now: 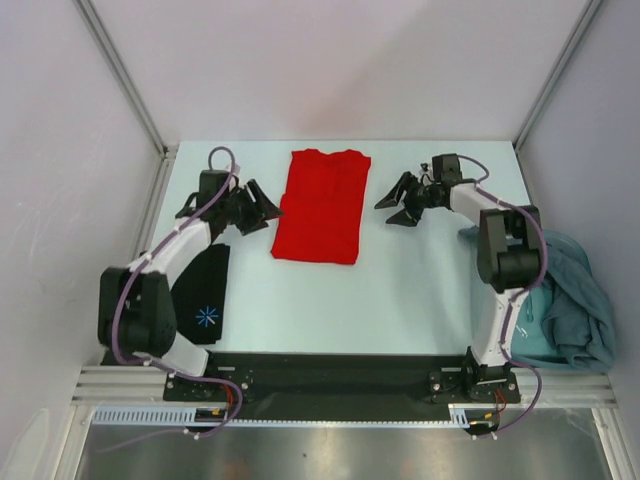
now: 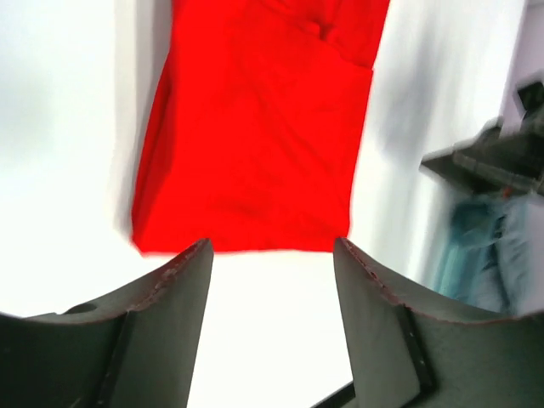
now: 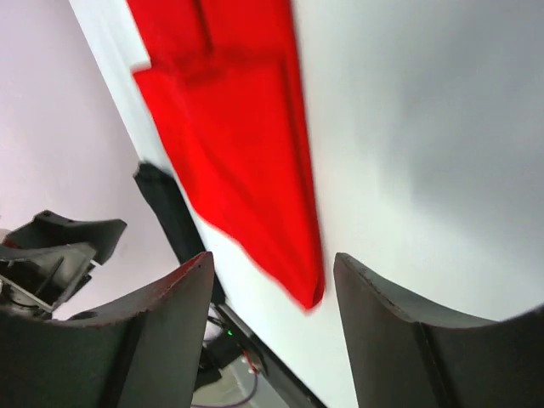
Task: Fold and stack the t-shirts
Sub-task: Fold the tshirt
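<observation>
Pale table point(image 1: 420, 290), white enclosure walls point(image 1: 340, 60)

1. One red t-shirt point(image 1: 320, 205), toward the far edge of the table point(image 1: 420, 290).
2. One black t-shirt point(image 1: 205, 290), by the left edge.
3. Teal-grey t-shirts point(image 1: 575, 300): one heap at the right edge, number unclear.
4. Two grippers: left gripper point(image 1: 272, 212), right gripper point(image 1: 392, 212).

Left arm point(image 1: 178, 243) and right arm point(image 1: 492, 322) are built alike: white tubular links between bulky black joint housings, with a thin mauve cable point(image 1: 222, 150) clipped along the outside of each and looping at the wrist and base. Both stand on one black base plate point(image 1: 330, 375) at the near table edge. Left gripper point(image 1: 268, 212) and right gripper point(image 1: 393, 212) are all black. The wrist views show their fingers point(image 2: 166, 319) as broad, matte, dark-grey wedges tapering to blunt tips, inner edges scuffed reddish, with a round recess low on the left one.
</observation>
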### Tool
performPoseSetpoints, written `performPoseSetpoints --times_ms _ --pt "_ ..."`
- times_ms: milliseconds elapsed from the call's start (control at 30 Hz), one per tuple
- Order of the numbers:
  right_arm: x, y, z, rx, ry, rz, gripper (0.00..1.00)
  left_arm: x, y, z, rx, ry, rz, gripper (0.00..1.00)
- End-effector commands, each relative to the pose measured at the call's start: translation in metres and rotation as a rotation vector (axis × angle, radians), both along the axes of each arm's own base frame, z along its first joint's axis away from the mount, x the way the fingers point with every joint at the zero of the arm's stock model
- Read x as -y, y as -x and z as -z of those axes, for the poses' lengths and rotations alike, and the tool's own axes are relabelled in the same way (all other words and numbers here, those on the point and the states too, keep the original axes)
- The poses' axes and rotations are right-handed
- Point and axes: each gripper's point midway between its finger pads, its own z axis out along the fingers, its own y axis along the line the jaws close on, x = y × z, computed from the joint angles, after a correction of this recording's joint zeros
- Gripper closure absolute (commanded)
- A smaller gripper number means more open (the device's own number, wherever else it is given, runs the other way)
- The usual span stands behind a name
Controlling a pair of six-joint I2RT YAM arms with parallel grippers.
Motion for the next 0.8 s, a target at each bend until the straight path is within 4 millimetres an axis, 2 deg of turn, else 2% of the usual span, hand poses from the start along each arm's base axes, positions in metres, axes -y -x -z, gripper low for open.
performPoseSetpoints --times_ms 0,33,67,100,133,167,233,267,400,533,567,633,767 --pt "-0.014 0.045 -0.019 0.041 0.028 0.064 0.35 -0.016 0.024 0.014 -0.07 0.063 -0.22 0.35" --pt "-0.02 0.053 -0.015 0.014 0.031 0.124 0.33 -0.016 0.031 0.02 -0.096 0.09 -0.25 0.34" --pt "-0.026 0.055 -0.019 0.052 0.021 0.143 0.32 -0.016 0.044 0.035 -0.14 0.106 -0.271 0.34" --pt "-0.031 0.063 -0.027 0.071 0.017 0.16 0.32 -0.014 0.047 0.037 -0.166 0.146 -0.312 0.34" --pt "-0.03 0.074 -0.011 0.031 0.051 0.196 0.32 -0.014 0.048 0.038 -0.167 0.164 -0.331 0.35" --pt "-0.049 0.087 -0.01 0.013 0.043 0.189 0.32 -0.017 0.055 0.048 -0.192 0.163 -0.357 0.35" --pt "-0.059 0.102 -0.001 -0.01 0.065 0.217 0.32 -0.019 0.056 0.049 -0.193 0.179 -0.396 0.35" --pt "-0.074 0.112 0.0 -0.041 0.05 0.224 0.32 -0.021 0.057 0.053 -0.194 0.167 -0.411 0.35" --pt "-0.096 0.122 0.0 -0.018 -0.006 0.311 0.33 -0.028 0.058 0.068 -0.232 0.148 -0.483 0.37" --pt "-0.096 0.119 0.009 0.01 -0.009 0.402 0.36 -0.031 0.064 0.089 -0.296 0.146 -0.534 0.39" --pt "-0.095 0.121 0.017 -0.003 0.002 0.413 0.36 -0.031 0.065 0.095 -0.315 0.144 -0.541 0.41" --pt "-0.097 0.119 0.02 -0.019 -0.019 0.443 0.37 -0.027 0.064 0.1 -0.338 0.162 -0.538 0.46" --pt "-0.097 0.116 0.028 -0.045 -0.023 0.492 0.41 -0.027 0.066 0.113 -0.4 0.155 -0.569 0.47"
